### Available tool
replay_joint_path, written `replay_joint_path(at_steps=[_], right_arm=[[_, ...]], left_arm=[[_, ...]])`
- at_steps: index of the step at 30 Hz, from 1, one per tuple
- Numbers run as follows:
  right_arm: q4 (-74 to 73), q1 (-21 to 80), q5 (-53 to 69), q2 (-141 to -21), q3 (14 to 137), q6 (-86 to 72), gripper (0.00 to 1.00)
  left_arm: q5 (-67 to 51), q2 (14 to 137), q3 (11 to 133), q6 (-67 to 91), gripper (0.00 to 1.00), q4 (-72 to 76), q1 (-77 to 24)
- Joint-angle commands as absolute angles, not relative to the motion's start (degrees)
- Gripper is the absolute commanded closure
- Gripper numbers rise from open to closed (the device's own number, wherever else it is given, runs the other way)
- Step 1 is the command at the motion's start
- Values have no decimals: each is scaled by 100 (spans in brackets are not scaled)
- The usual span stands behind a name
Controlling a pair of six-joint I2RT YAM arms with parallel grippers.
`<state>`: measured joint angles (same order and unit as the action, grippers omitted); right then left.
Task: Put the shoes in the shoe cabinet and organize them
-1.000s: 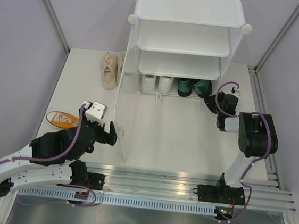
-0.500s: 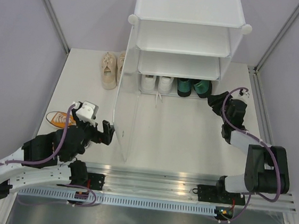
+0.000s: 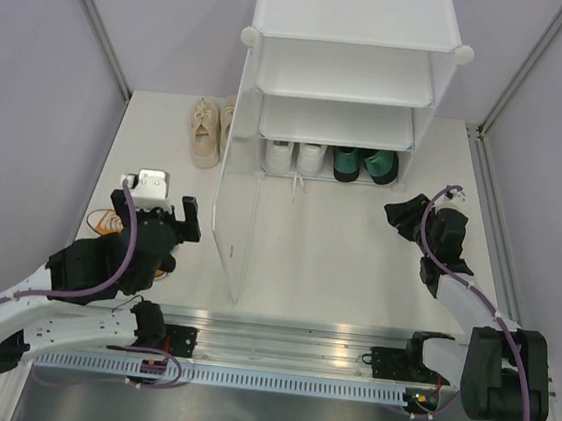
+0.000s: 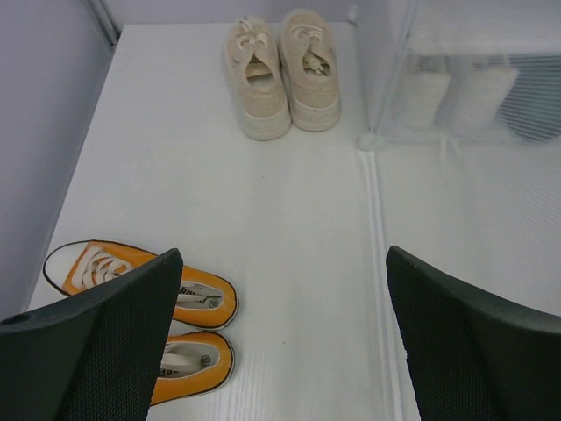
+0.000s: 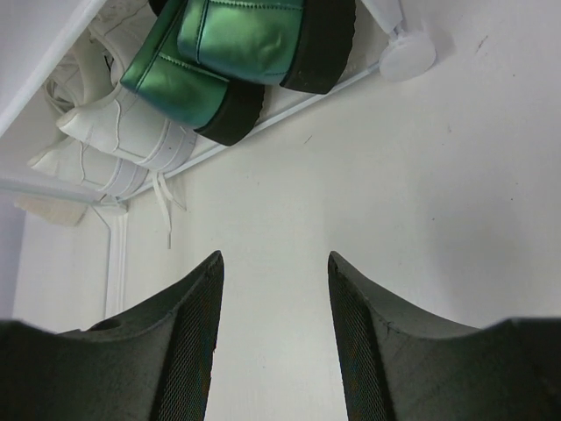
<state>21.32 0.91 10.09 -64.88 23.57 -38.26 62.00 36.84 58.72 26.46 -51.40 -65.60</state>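
— Where are the shoes?
— White sneakers [image 3: 295, 157] and green heels [image 3: 363, 164] sit side by side on the cabinet's [image 3: 357, 12] bottom shelf. Cream sneakers [image 4: 280, 74] stand on the desk [image 3: 337, 247] just left of it. Orange sneakers [image 4: 96, 263] lie nearer, by the left wall.
— And the jaws?
— Left jaws are spread wide above the orange sneakers, holding nothing. Right jaws are spread too, empty, near the green heels.

the left arm is raised high and reaches forward, and the left gripper [image 3: 156, 215] has its fingers spread wide apart. the right arm stretches forward, the right gripper [image 3: 401, 215] turned leftward with fingers parted.
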Motion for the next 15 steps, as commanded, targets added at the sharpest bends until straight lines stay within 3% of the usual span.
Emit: replay_joint_path(at_steps=[1, 10, 15], right_arm=[[2144, 88, 1257, -6460, 2259, -3770, 44], [2443, 88, 1599, -6847, 2206, -3955, 44], [2505, 79, 1617, -6794, 2118, -4043, 44]], left_arm=[[6689, 3770, 6135, 3077, 0, -5415, -6120], [4002, 4060, 5477, 2558, 0, -3737, -3705], [1515, 5050, 5607, 2838, 0, -2990, -2103]])
